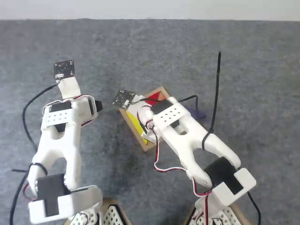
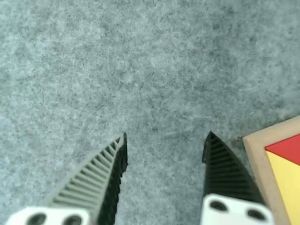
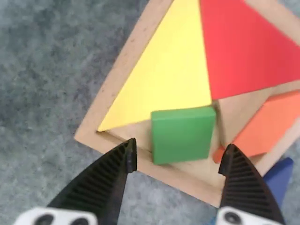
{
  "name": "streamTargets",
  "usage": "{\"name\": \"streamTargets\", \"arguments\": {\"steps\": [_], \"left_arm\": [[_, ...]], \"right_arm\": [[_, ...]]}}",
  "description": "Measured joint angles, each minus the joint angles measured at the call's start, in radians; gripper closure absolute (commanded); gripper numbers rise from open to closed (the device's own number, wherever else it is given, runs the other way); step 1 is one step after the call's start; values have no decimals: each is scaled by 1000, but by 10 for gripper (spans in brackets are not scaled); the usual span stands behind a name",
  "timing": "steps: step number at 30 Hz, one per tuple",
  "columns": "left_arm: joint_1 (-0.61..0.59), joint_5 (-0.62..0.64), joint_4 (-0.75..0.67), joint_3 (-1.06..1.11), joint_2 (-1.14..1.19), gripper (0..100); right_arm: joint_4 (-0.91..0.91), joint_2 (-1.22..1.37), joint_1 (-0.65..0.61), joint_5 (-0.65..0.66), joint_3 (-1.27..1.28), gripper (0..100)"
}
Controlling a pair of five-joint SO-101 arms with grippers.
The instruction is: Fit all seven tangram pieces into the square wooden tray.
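Grey felt-like mat (image 1: 243, 51) everywhere, with a pale wall (image 1: 150, 8) strip along the frame's top. Wooden tray (image 3: 125, 70) sits mid-frame, half hidden under the right arm (image 1: 187, 136). The right gripper (image 3: 180, 145) gapes wide over the green square (image 3: 183, 133); the left gripper (image 2: 166, 136) is wide too, over bare mat beside the tray.

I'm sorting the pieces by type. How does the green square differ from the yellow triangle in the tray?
The yellow triangle has three sides, the green square four. The triangle is far larger than the square. The square lies just ahead of the right end effector, facing the gap between its open fingers; the triangle lies farther off, beside the red triangle. Both rest inside the wooden tray, touching along one edge.
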Motion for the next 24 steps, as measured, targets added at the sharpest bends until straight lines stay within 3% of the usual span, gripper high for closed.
{"name": "streamTargets", "arguments": {"steps": [7,14,24], "left_arm": [[0,0,0,0,0,751],[0,0,0,0,0,751],[0,0,0,0,0,751]], "right_arm": [[0,55,91,34,-46,713],[12,84,97,37,-81,713],[55,23,-5,38,-60,713]]}}
